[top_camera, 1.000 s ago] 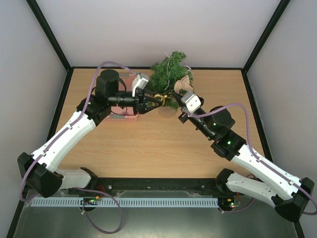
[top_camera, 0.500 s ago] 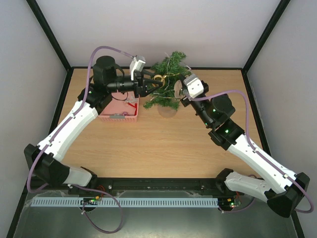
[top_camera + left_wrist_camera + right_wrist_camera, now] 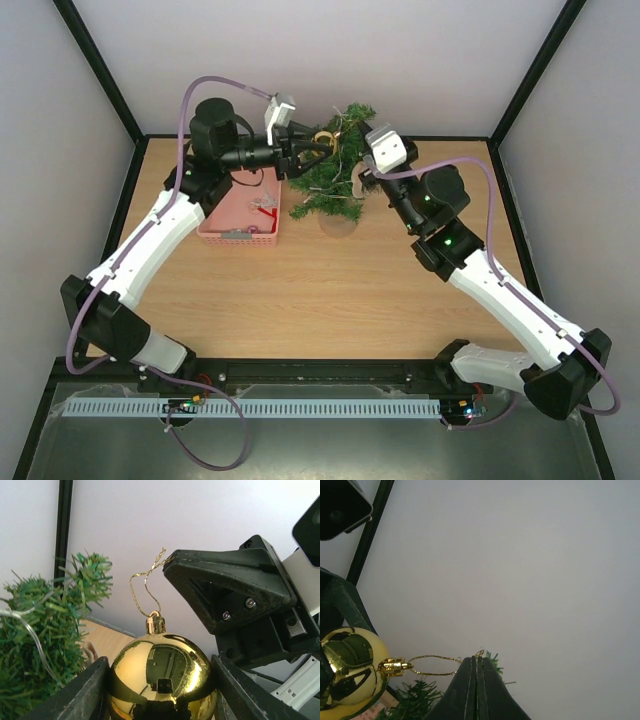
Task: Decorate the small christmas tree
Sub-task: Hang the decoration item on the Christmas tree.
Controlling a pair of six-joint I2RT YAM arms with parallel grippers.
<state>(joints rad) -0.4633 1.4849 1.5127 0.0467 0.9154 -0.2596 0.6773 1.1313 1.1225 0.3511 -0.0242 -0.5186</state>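
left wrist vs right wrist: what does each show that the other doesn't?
Left wrist only: left gripper clamped on both sides of the gold bauble, pale string in the small christmas tree, a strip of table. Right wrist only: the shut seam of the right gripper, pinching the end of the gold loop. Both: bauble, loop, tree needles.

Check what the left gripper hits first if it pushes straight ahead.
Probably the right gripper, its fingers shut on the loop of the gold ball just ahead; the small christmas tree sits beside that line. Depth unclear.
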